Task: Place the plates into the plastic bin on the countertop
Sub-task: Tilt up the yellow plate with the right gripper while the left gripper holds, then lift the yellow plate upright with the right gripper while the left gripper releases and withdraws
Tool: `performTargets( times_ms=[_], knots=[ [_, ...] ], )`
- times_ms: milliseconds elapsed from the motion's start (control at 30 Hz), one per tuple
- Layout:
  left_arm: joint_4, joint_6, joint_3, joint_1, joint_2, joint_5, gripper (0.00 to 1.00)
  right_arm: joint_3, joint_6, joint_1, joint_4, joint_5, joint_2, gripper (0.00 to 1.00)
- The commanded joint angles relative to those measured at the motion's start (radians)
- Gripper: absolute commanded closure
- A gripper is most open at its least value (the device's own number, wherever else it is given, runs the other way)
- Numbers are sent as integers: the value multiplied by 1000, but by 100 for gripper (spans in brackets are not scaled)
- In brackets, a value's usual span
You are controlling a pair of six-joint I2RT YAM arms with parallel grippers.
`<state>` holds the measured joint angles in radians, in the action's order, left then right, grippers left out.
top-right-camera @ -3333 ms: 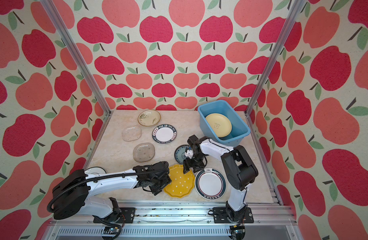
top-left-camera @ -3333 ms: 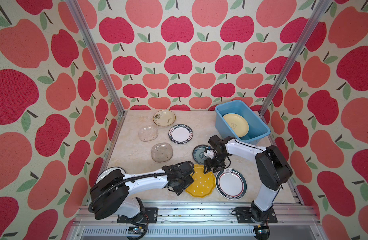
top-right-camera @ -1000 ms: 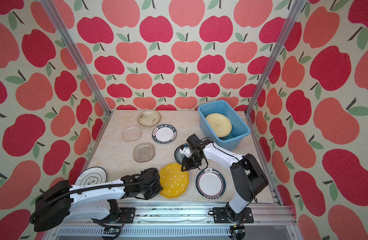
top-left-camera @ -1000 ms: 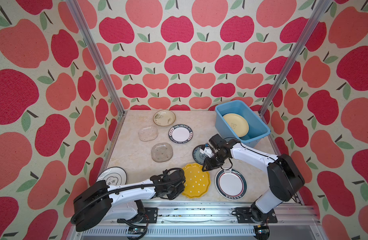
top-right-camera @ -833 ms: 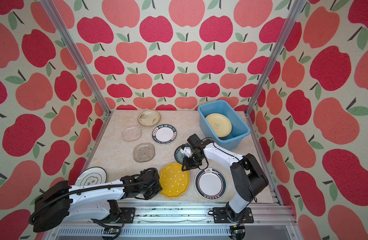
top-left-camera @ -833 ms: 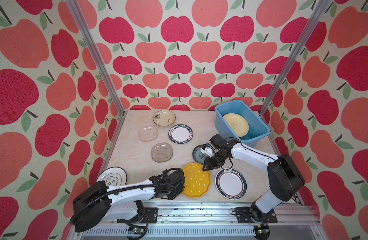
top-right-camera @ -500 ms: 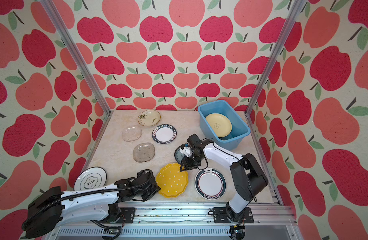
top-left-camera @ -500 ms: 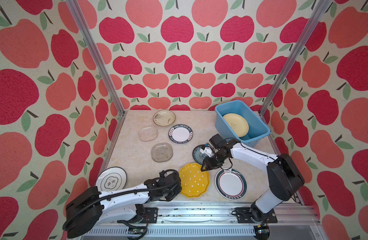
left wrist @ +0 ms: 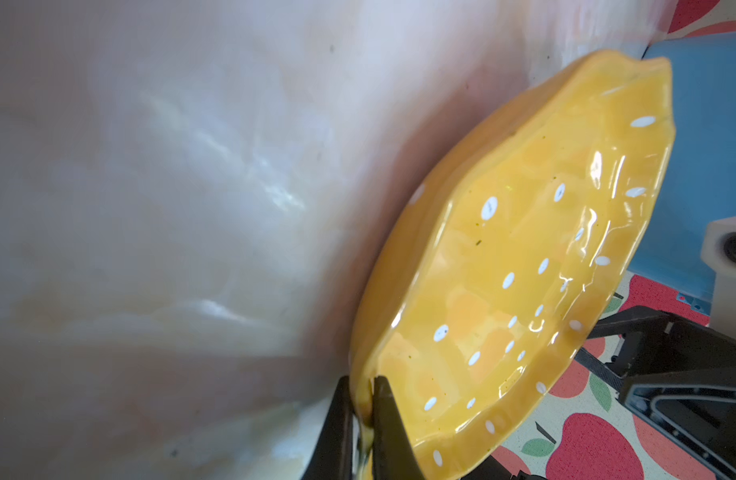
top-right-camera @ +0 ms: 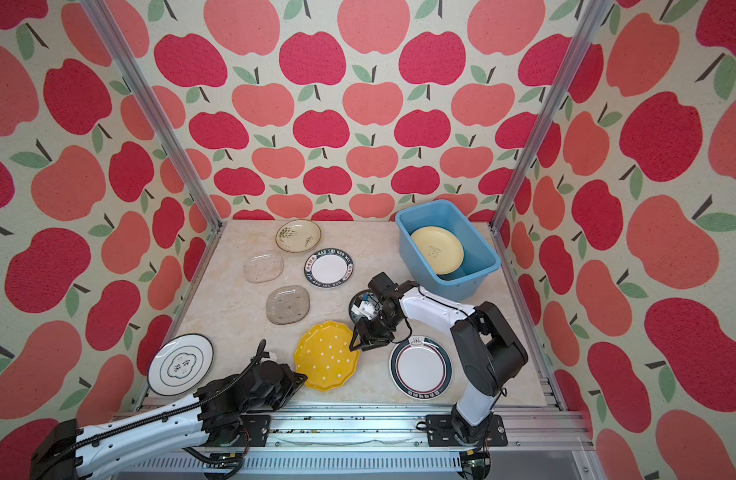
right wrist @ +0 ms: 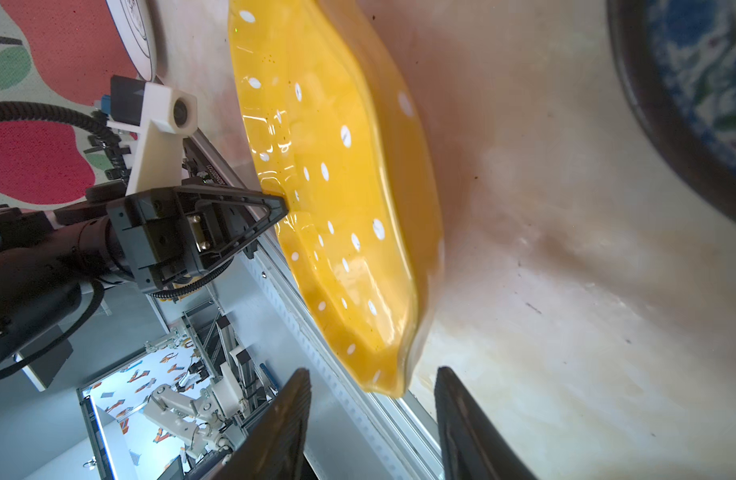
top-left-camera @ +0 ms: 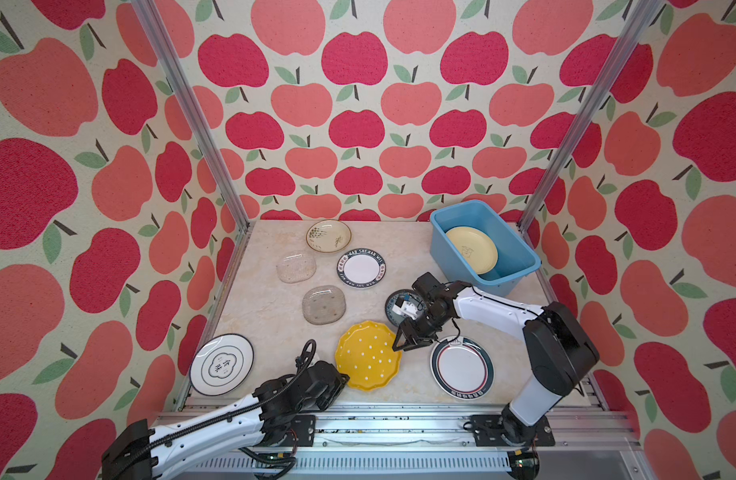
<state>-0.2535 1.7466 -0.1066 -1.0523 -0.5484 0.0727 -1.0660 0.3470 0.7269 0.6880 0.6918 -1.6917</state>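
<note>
Back toward the front rail (top-left-camera: 399,409) swings the left arm (top-left-camera: 216,424), and the left gripper (left wrist: 360,380) now pinches the near rim of the yellow dotted plate (top-left-camera: 368,355). The right gripper (right wrist: 370,374) has moved to the opposite edge, jaws spread wider, with the rim just between them and ungripped. Looks like a handover is brewing: glossy and scalloped, it sits at the countertop's (top-left-camera: 275,324) front, well apart from the blue bin (top-left-camera: 457,266) holding one pale plate (top-left-camera: 472,249).

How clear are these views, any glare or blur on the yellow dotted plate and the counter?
In both top views the scalloped yellow white-dotted plate is sharp and evenly lit; in the left wrist view the beige marble-look countertop is blurred with pale glare streaks, the plate glinting; in the right wrist view the small blue-patterned plate is out of focus.
</note>
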Motion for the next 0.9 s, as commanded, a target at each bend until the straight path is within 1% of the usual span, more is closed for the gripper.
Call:
performTargets(
  times_ms=[0,100,300,467,700,867],
  knots=[
    [-44,26,2,5,61,47,100,0,29,7,13,21,-25,47],
    [-41,25,5,4,58,41,100,-15,49,15,8,16,-43,47],
    [19,22,7,5,-3,32,100,-14,144,17,-69,-13,-74,46],
    [70,20,3,5,-53,24,100,1,227,20,-195,30,-91,46],
    [91,16,-11,5,-82,18,100,-5,285,40,-301,70,-135,46],
    [99,16,-16,5,-91,12,100,3,329,63,-403,115,-143,51]
  ],
)
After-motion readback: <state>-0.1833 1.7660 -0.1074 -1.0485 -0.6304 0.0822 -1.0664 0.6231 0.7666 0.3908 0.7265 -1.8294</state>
